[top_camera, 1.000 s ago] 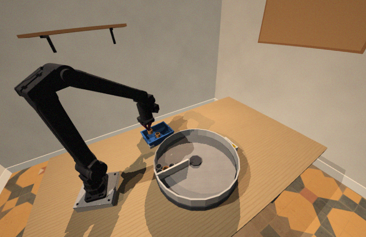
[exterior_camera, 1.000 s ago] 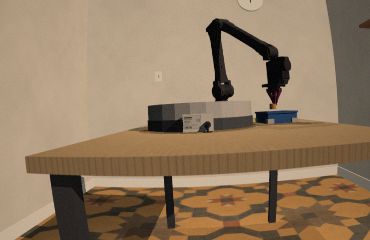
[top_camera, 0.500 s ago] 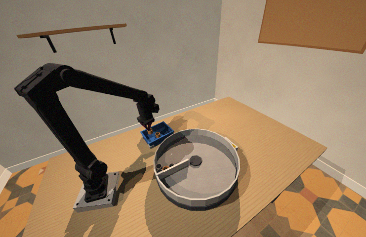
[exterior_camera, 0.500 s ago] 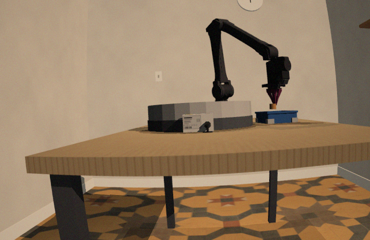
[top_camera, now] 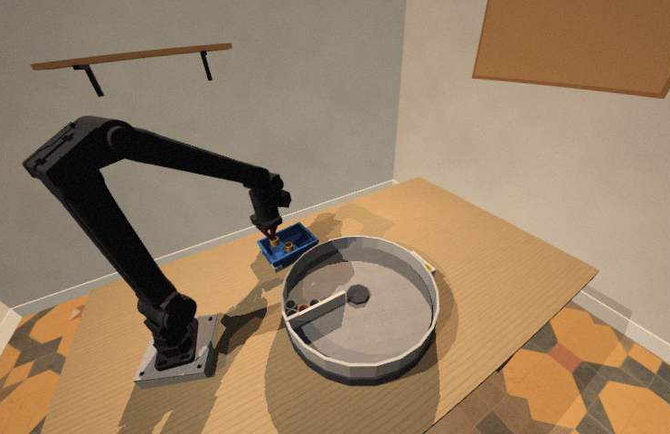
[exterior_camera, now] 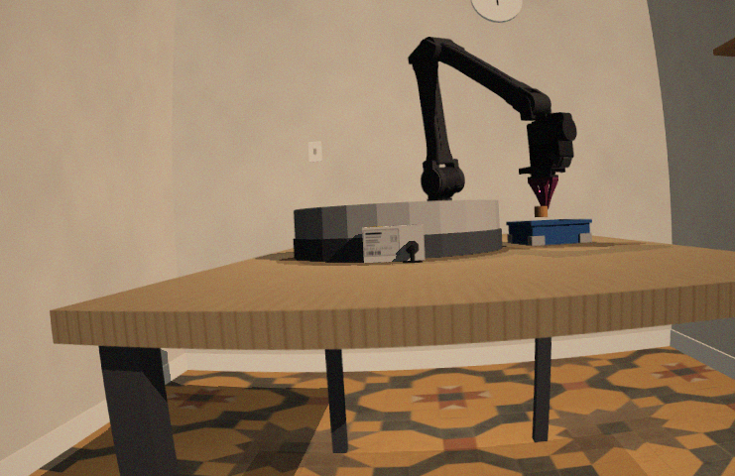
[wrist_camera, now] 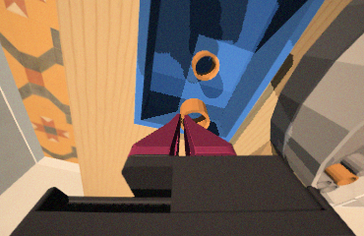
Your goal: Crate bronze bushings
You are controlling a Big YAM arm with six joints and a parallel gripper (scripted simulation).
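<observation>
My gripper [top_camera: 272, 238] [exterior_camera: 543, 206] [wrist_camera: 182, 118] is shut on the wall of a bronze bushing [top_camera: 274, 242] [exterior_camera: 541, 212] [wrist_camera: 194, 105], held upright over the near-left end of the blue crate [top_camera: 297, 253] [exterior_camera: 558, 232] [wrist_camera: 137, 100]. In the exterior view this bushing shows above the crate's rim. Another bronze bushing [top_camera: 288, 249] [wrist_camera: 206, 78] stands in the crate. On the grey turning table [top_camera: 386, 316] [exterior_camera: 457, 218], one bronze bushing [top_camera: 304, 307] [wrist_camera: 341, 174] lies among several steel bushings [top_camera: 290, 304] [wrist_camera: 357, 163], beside the divider.
The white divider [top_camera: 320, 307] runs from the turning table's rim to near its dark hub [top_camera: 358, 294]. The high rim stands close beside the crate. A small white box [exterior_camera: 380, 244] with a label stands at the turning table's outer side.
</observation>
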